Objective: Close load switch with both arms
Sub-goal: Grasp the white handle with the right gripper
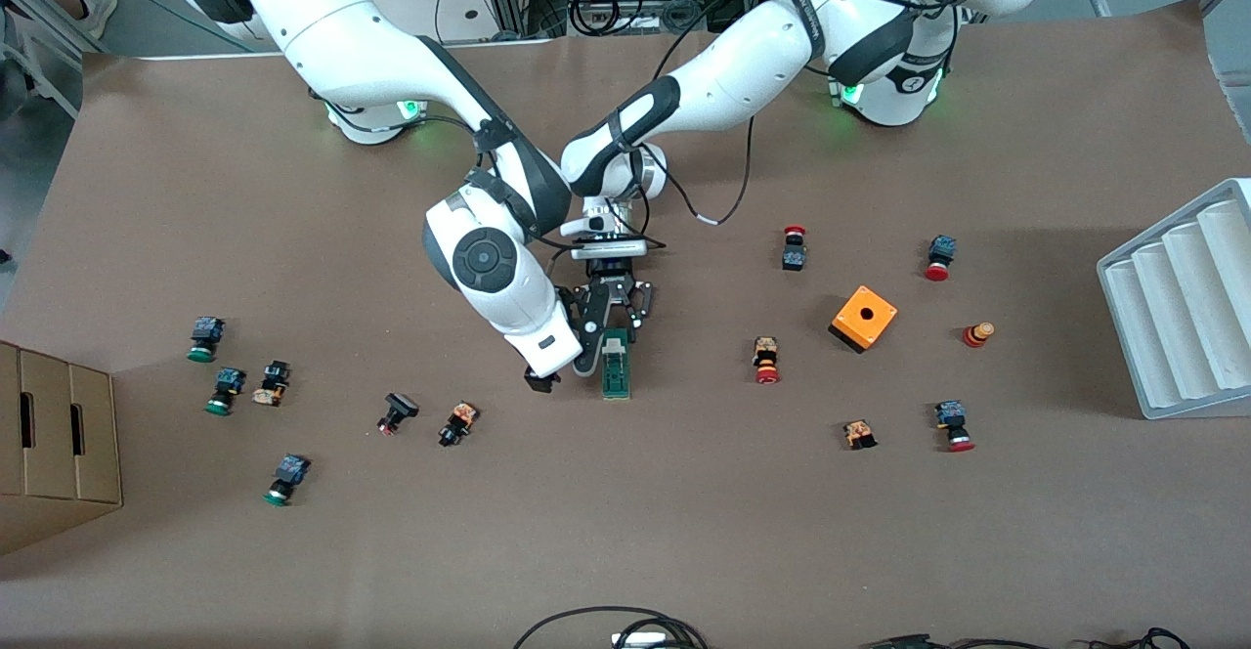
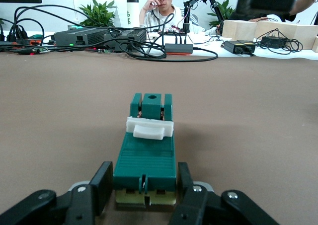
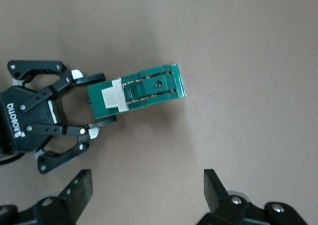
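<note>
The green load switch (image 1: 616, 367) lies flat on the brown table, its white lever tab (image 2: 149, 128) toward the end my left gripper holds. My left gripper (image 1: 614, 334) is low at the switch's end farther from the front camera, one finger pressed against each long side (image 2: 102, 185). The switch (image 3: 149, 88) and the left gripper (image 3: 99, 100) also show in the right wrist view. My right gripper (image 1: 560, 373) hangs open and empty over bare table beside the switch, toward the right arm's end; its fingers (image 3: 79, 187) are wide apart and touch nothing.
An orange box with a hole (image 1: 863, 317) and several red-capped buttons (image 1: 766, 361) lie toward the left arm's end. Several green-capped buttons (image 1: 205, 338) lie toward the right arm's end. A grey ridged tray (image 1: 1183, 307) and a cardboard box (image 1: 54, 434) sit at the table's two ends.
</note>
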